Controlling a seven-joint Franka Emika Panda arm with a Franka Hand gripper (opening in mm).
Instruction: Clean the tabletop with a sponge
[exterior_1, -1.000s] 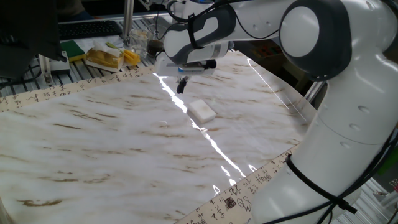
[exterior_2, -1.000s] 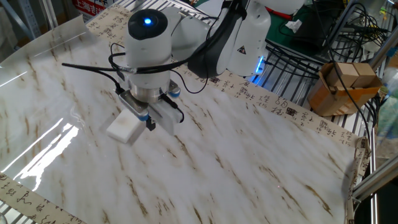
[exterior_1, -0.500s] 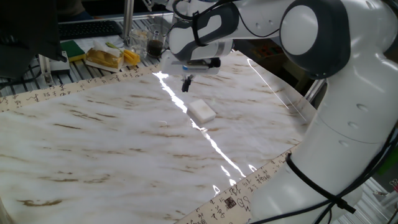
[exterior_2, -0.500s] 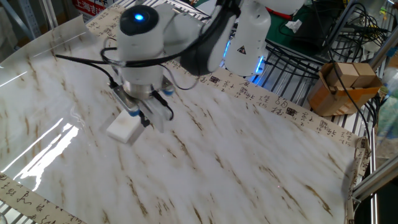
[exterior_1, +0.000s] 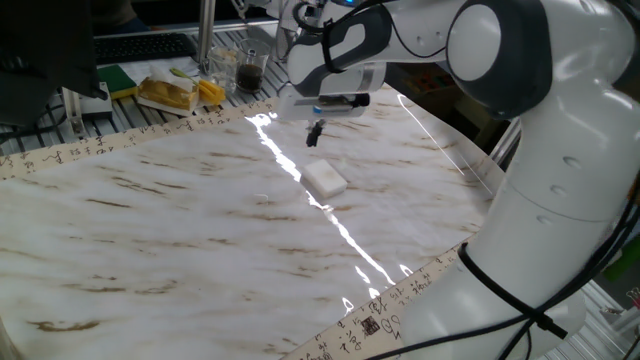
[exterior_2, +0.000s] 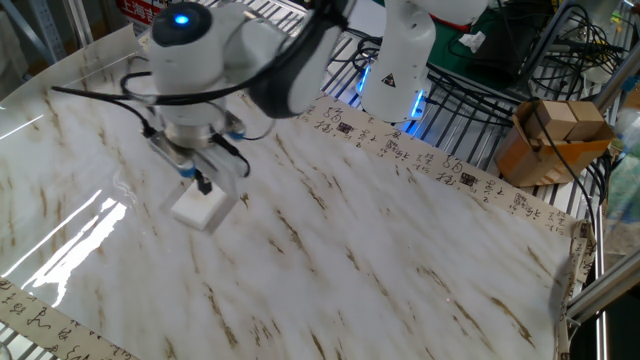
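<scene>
The white sponge (exterior_1: 324, 179) lies flat on the marble-patterned tabletop (exterior_1: 180, 230), right of its middle. It also shows in the other fixed view (exterior_2: 200, 208). My gripper (exterior_1: 315, 134) hangs a little above the tabletop, just behind the sponge and apart from it. Its dark fingertips look pressed together with nothing between them. In the other fixed view the gripper (exterior_2: 205, 184) sits just above the sponge's far edge, over the tabletop (exterior_2: 380, 260).
Clutter stands behind the beige border at the back left: a yellow and green item (exterior_1: 168, 93), a dark cup (exterior_1: 249, 75) and a metal post (exterior_1: 204, 35). A cardboard box (exterior_2: 548, 135) and wire racks lie off the table's far side.
My gripper has moved sideways above the tabletop, right and back in one fixed view, left in the other. The sponge has not moved.
</scene>
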